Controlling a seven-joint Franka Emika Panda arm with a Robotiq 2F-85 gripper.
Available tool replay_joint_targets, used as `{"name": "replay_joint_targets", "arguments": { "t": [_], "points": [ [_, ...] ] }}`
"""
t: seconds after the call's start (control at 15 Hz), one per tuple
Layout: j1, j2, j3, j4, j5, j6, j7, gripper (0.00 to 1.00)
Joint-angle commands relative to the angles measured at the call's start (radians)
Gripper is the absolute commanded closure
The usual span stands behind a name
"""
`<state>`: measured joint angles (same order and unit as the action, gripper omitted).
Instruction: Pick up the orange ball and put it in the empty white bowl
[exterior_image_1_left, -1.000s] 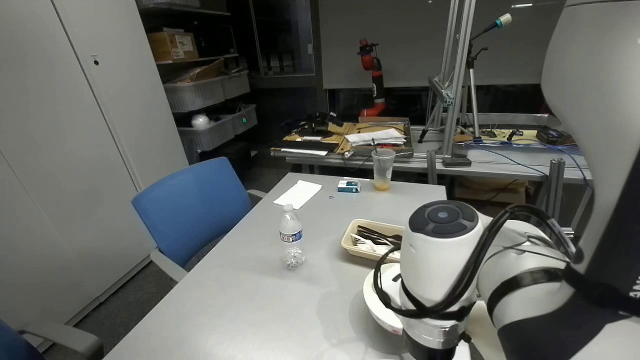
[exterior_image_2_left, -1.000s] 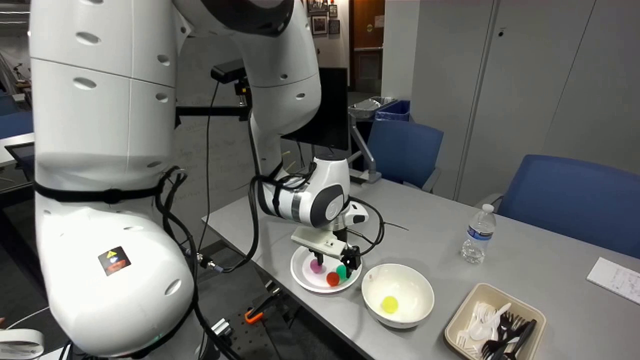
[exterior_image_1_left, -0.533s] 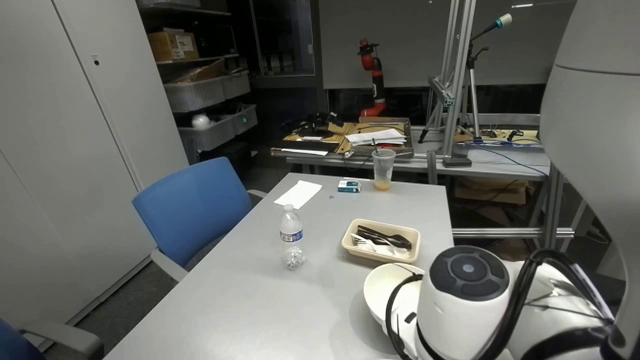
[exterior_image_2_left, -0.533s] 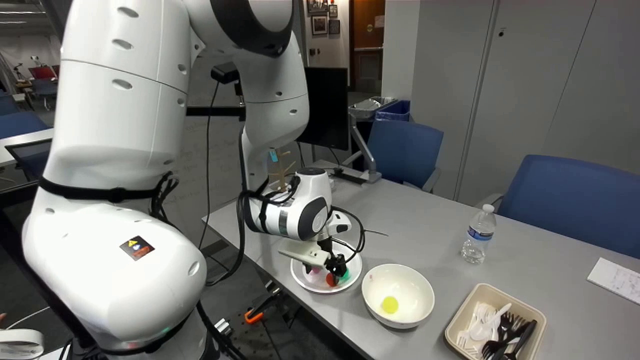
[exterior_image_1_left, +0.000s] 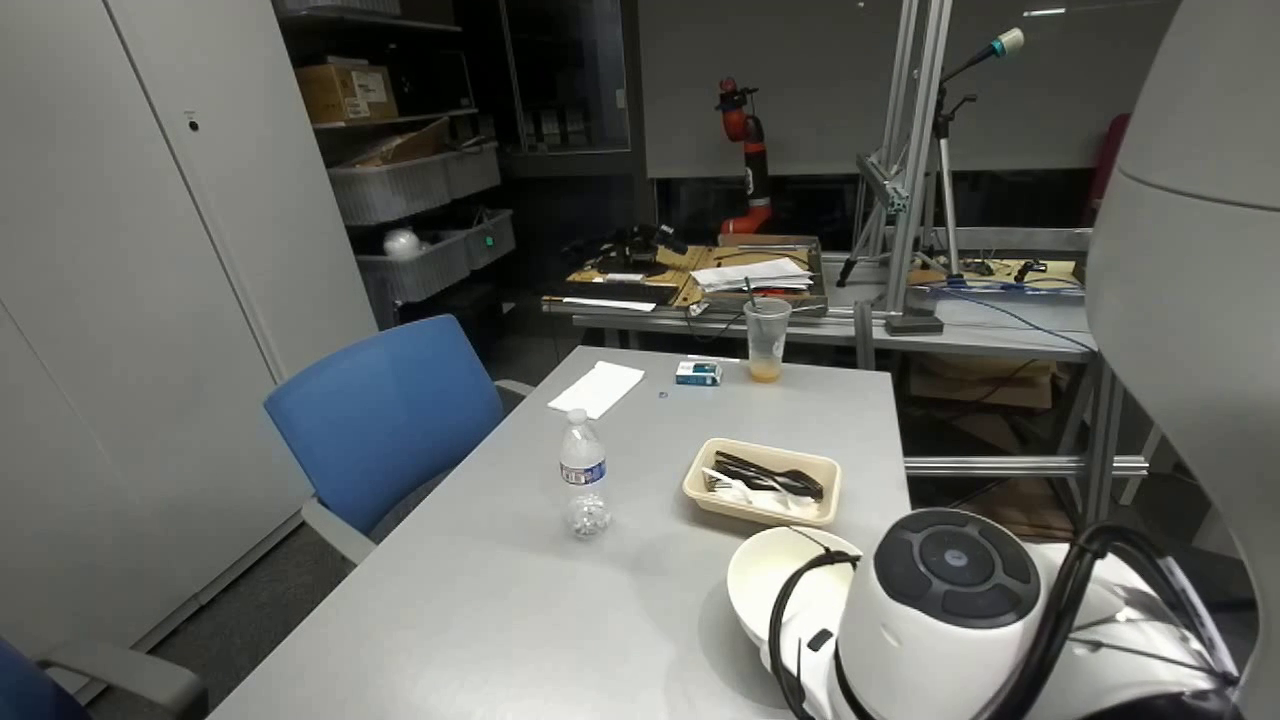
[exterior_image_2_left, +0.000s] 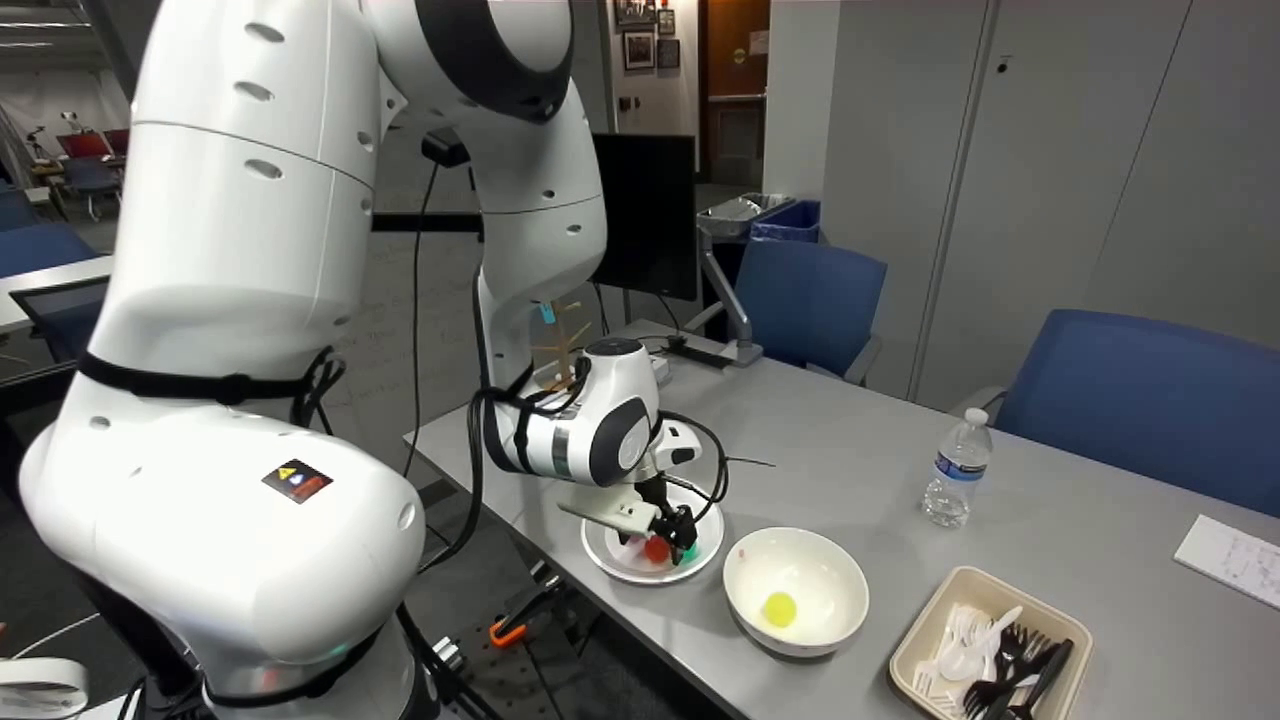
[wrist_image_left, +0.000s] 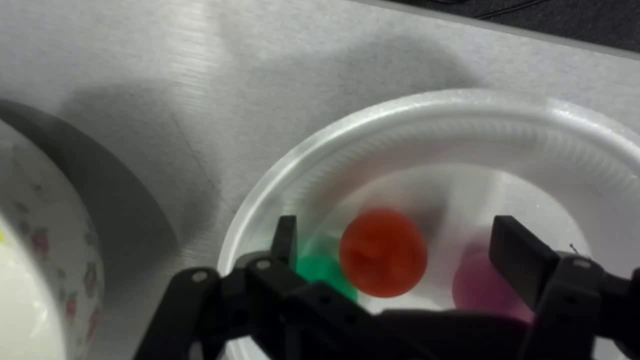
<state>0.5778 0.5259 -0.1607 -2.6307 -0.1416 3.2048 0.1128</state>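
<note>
One orange ball (wrist_image_left: 383, 253) is lying unheld on the white plate (wrist_image_left: 440, 107), a green ball (wrist_image_left: 325, 275) sitting right beside it, contact between them being unclear, and a pink ball (wrist_image_left: 477, 290) sitting near on the opposite side. The plate's raised rim is probably serving to hold all three in. The gripper (wrist_image_left: 397, 240) is hanging over the plate with its jaws well apart, presumably to straddle the orange ball; both neighbours are partly showing inside that gap, so closing there may be inviting a second catch. Near the plate but apart, the white bowl (exterior_image_2_left: 815, 565) is standing, suiting a short transfer, though a yellow ball (exterior_image_2_left: 780, 609) is occupying it, contrary to "empty". Farther out, a tray (exterior_image_2_left: 915, 628) is containing cutlery (exterior_image_2_left: 962, 662).
</note>
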Motion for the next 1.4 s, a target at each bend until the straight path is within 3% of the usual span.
{"name": "replay_joint_targets", "arguments": {
  "t": [0.0,0.2,0.33,0.4,0.47,0.87,1.0,1.13,1.33],
  "points": [
    [0.102,0.041,-0.075,0.003,0.071,0.095,-0.013,0.07],
    [0.12,0.057,-0.072,0.001,0.132,0.134,-0.032,0.07],
    [0.118,0.064,-0.059,0.001,0.16,0.142,-0.039,0.22],
    [0.114,0.064,-0.051,0.0,0.168,0.141,-0.039,0.39],
    [0.112,0.066,-0.046,0.0,0.174,0.139,-0.039,0.48],
    [0.106,0.069,-0.036,0.001,0.188,0.136,-0.043,0.95],
    [0.113,0.071,-0.041,0.001,0.19,0.139,-0.044,0.57],
    [0.073,0.043,-0.031,0.017,0.171,0.098,-0.06,0.5],
    [0.061,0.034,-0.022,0.042,0.165,0.084,-0.071,0.27]
  ]
}}
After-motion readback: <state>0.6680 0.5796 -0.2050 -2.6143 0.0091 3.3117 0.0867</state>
